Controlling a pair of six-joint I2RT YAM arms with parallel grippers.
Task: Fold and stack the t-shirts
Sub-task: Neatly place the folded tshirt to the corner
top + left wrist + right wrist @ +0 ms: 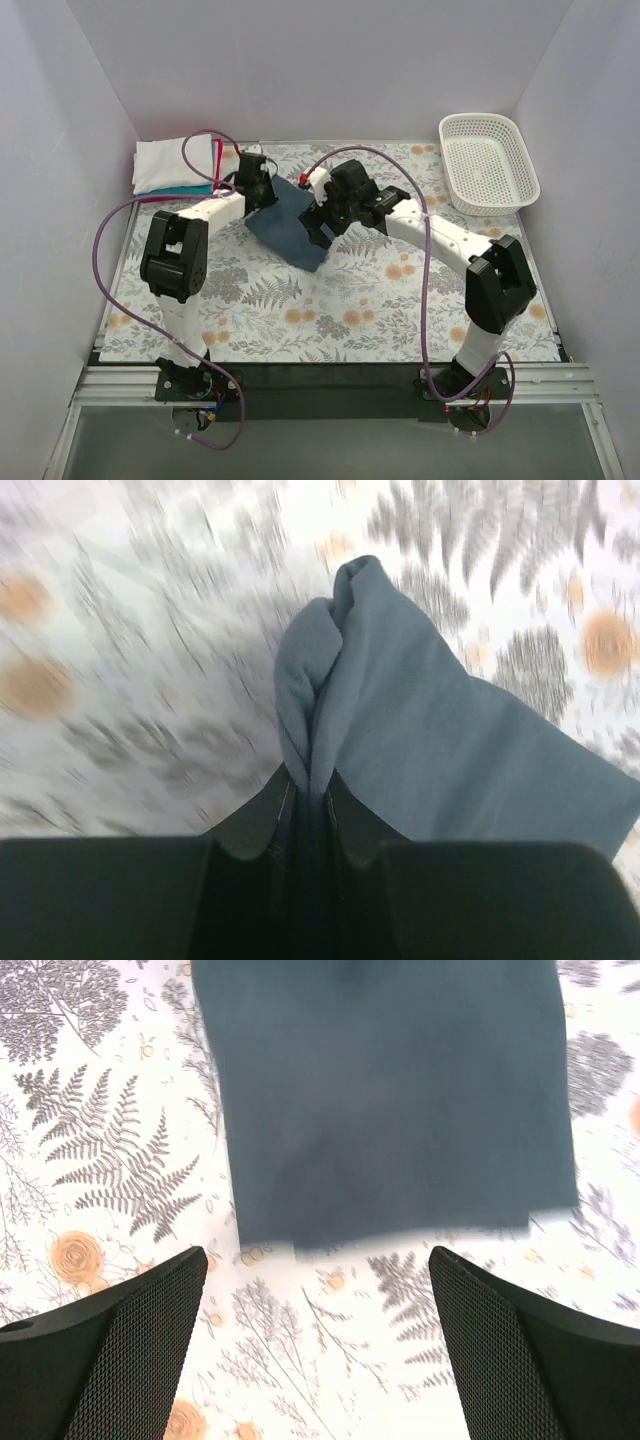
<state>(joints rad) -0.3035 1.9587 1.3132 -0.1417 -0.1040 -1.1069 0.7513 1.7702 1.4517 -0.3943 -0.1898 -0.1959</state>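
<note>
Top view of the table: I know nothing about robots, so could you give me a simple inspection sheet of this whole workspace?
Surface: a tablecloth printed with ferns and flowers covers the table.
Job's things: a dark blue shirt is folded into a small rectangle and being carried by the left pincer. A folded stack, white on top with teal and red edges below, sits in the far left corner.
Clutter: a white mesh basket sits in the far right corner, with nothing seen inside.
Grippers: the left pincer is shut on a bunched edge of the dark blue shirt. The right pincer is open, holding nothing, just off the shirt's edge.
Cables: purple cables loop along both arms.
Surroundings: plain white walls stand on three sides.
</note>
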